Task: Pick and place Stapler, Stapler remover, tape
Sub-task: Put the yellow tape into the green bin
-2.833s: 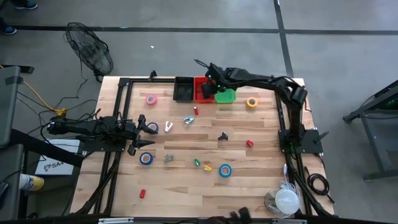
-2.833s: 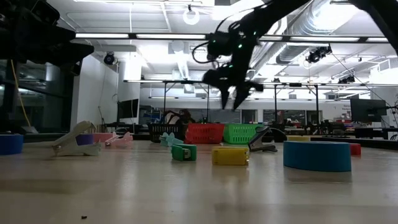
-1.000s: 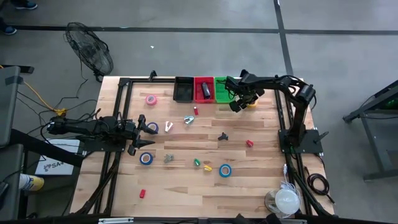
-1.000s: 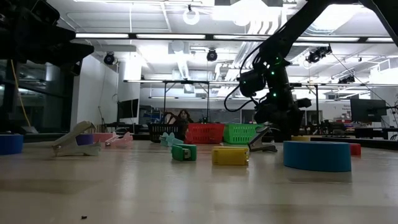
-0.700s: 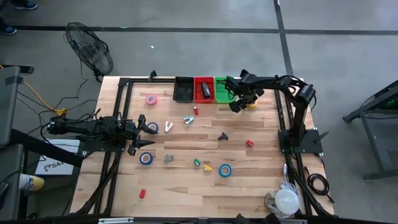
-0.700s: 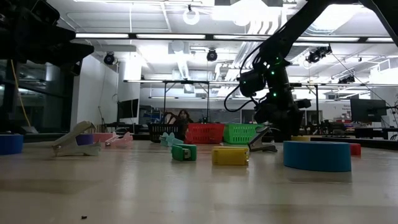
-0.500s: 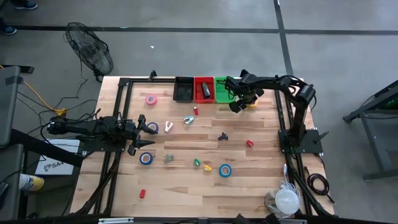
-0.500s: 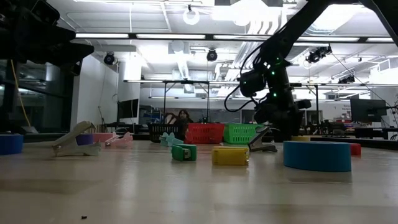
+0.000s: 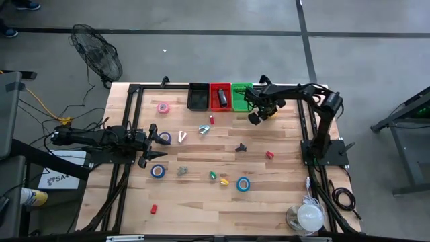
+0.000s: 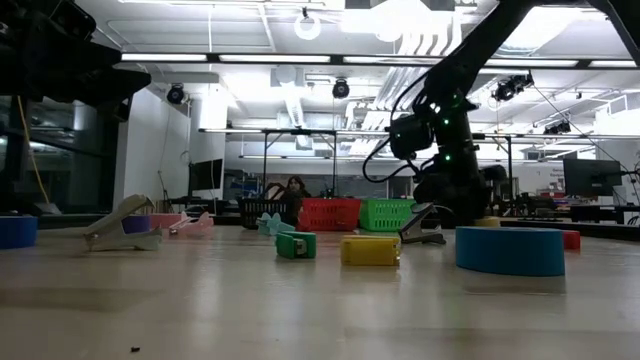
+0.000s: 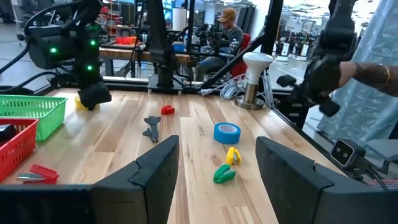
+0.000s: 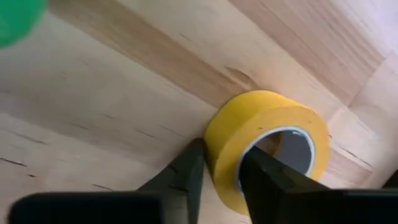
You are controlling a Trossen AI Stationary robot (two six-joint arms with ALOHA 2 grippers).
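A yellow tape roll [image 12: 267, 124] lies flat on the table at the far right, beside the green bin [image 9: 240, 94]. My right gripper [image 12: 222, 152] points steeply down onto it and is shut on its wall; from above, the gripper [image 9: 258, 115] covers most of the roll. A dark stapler [image 9: 222, 97] lies in the red bin [image 9: 220, 89]. A black stapler remover [image 9: 240, 146] sits mid-table. My left gripper [image 9: 161, 140] waits open and level at the table's left side, holding nothing. My right gripper pinches the roll's wall [image 12: 225, 134], with one finger [image 12: 186, 174] outside the roll and the other finger [image 12: 267, 180] inside its hole. The fingers come from above, slanting down. The roll still lies flat on the table.
A black bin [image 9: 198, 96] stands left of the red one. Scattered on the table are a pink tape [image 9: 163, 107], blue tapes [image 9: 242, 183] [image 9: 158, 171], a white remover [image 9: 181, 136] and small red, green and yellow staplers [image 9: 224, 181]. A person sits beyond the table [image 11: 227, 31].
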